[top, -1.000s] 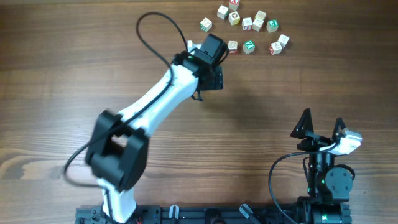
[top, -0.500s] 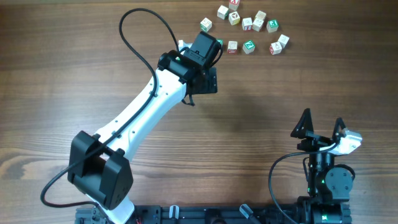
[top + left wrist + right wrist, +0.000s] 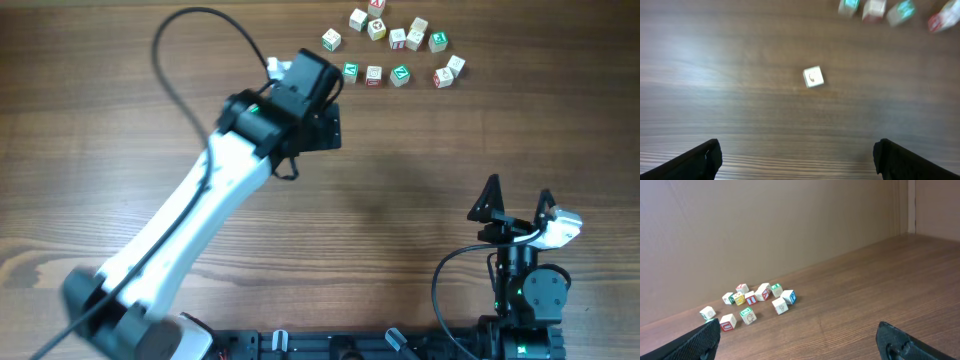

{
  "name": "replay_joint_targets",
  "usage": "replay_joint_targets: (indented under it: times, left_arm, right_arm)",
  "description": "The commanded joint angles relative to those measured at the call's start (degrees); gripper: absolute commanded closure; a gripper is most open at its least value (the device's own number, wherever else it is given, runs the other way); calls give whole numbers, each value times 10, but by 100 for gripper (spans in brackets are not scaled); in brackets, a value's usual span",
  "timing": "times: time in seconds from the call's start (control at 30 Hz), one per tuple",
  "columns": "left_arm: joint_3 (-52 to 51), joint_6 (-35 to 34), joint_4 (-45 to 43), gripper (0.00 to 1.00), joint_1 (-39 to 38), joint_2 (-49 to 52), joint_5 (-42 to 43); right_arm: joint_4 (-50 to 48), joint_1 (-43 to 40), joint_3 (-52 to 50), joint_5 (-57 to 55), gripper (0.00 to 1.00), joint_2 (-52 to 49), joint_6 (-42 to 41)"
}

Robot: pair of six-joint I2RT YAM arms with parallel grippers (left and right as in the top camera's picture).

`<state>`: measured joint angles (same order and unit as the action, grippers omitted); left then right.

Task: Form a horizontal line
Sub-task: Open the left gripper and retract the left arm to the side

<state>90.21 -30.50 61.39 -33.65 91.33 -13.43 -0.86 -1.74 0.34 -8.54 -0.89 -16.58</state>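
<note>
left fingers (image 3: pixel 700 160) spread wide, empty, lone cube (image 3: pixel 813 77) ahead | horizontal line (image 3: pixel 374 73): three cubes, upper centre | right fingers (image 3: pixel 489 200) wide apart, empty, lower right

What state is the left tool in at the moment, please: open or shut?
Open. The left tool holds nothing; its fingers sit far apart at the wrist view's bottom corners.

Brown wooden table (image 3: pixel 120 120) meets a plain, seemingly beige wall (image 3: pixel 765 225).
</note>
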Motion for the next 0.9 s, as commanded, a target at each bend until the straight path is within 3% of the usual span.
replay_joint_targets:
  times: [0.0,0.27,0.6,0.67,0.87]
  left_arm:
    - [0,2,19,0,2,-66,-88]
    - [0,0,99,0,76,-110,-128]
    - [0,3,136,0,250,-111,-1]
    - [0,4,144,0,276,-111,2]
    - [0,7,209,0,335,-111,5]
  right_arm:
    - [-3,-5,0,9,0,1,5]
    - [-3,-5,0,9,0,1,5]
    - [-3,-5,0,14,0,1,-10]
    - [-3,-5,0,23,0,1,-59]
    - [7,-5,0,114,0,1,-319]
